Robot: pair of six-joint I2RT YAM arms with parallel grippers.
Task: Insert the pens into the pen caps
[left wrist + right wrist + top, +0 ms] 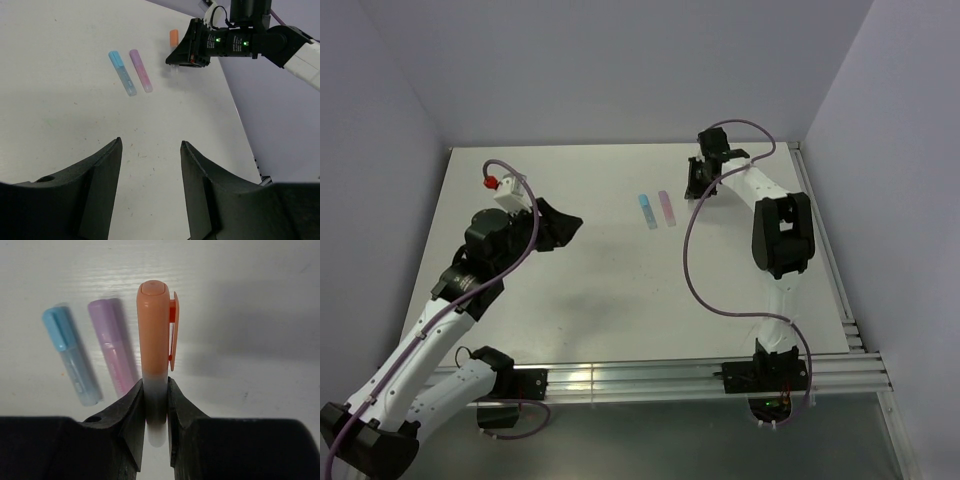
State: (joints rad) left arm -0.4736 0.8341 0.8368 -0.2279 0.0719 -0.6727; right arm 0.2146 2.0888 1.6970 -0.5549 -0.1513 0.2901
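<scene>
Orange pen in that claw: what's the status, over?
Right gripper shut on the orange-capped clear plastic pen. Left gripper open, empty. Light blue plastic pen and pink plastic pen lie capped, side by side. Nothing blocking.

— Is the whole orange pen [154, 335] clear to see?
— No. Its whitish lower end is blurred inside the right gripper [156, 390]. From above, near the far right corner of the table [570, 300], this gripper hides it completely.
</scene>
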